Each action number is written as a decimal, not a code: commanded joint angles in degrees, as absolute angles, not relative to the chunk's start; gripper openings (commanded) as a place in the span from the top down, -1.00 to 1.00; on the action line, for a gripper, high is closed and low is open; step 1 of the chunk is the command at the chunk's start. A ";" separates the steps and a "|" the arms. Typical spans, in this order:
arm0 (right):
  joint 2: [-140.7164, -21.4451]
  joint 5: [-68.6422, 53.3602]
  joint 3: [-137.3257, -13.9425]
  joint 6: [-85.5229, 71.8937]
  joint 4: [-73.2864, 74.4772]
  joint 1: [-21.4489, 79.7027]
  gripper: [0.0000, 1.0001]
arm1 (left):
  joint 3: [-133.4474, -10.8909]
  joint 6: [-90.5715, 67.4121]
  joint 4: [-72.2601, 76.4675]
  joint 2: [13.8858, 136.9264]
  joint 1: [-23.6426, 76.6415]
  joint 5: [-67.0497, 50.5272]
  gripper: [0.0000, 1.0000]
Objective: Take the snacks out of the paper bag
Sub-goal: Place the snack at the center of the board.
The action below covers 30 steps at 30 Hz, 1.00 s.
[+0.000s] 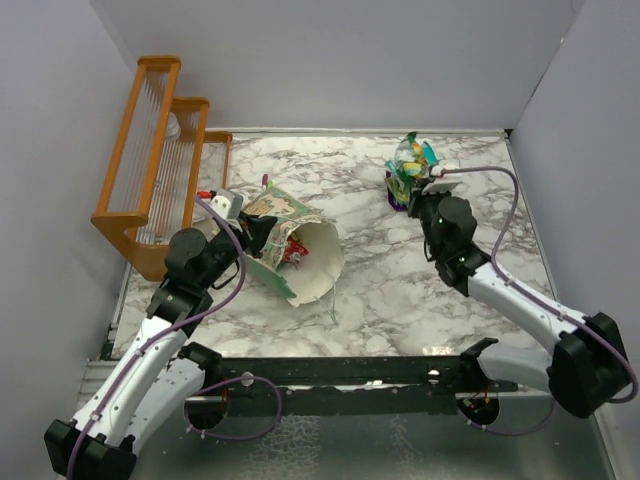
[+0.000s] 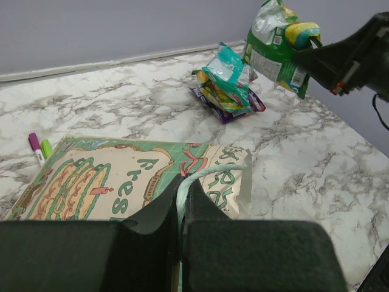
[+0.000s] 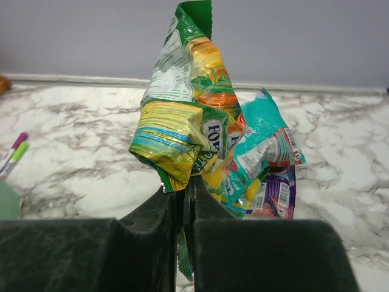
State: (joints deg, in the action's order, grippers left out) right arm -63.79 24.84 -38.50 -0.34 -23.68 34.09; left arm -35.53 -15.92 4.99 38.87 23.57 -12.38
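Marble table point(image 1: 400, 290) under both arms. Orange rack point(image 1: 150, 170) stands beyond and left of the left gripper point(image 2: 181, 194), at the table's edge.

Bag point(image 1: 300, 245) lies on its side with the printed face up, stretching ahead of the left gripper. Its mouth gapes and shows cream inside. That gripper is clamped on the bag's mint handle, with the cord pinched between the fingers. Red packets point(image 1: 291, 251) show inside the mouth, just right of the gripper.

Pile point(image 2: 228, 82) of teal, yellow and purple packets sits on the table just beyond the right gripper point(image 3: 185, 185), well apart from the bag. The right gripper is closed on the lower edge of a green packet point(image 3: 182, 103), which stands upright above the fingers, lifted off the table in front of the pile.

Two markers point(image 2: 39, 147), with purple and green caps, lie ahead-left of the left gripper, just beside the bag's far corner.
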 commanded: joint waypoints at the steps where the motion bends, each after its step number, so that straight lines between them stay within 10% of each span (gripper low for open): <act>1: -71.65 9.37 -44.77 -21.95 -27.57 22.58 0.97 | -36.65 -15.68 6.05 38.94 23.12 -12.71 1.00; 17: -96.83 -28.27 -53.37 -58.26 -43.56 -1.93 0.97 | -36.56 -15.90 6.32 39.30 23.14 -13.52 1.00; 30: -104.36 -27.16 -53.86 -63.87 -46.43 -4.14 0.97 | -36.56 -15.89 6.49 39.58 23.12 -13.95 1.00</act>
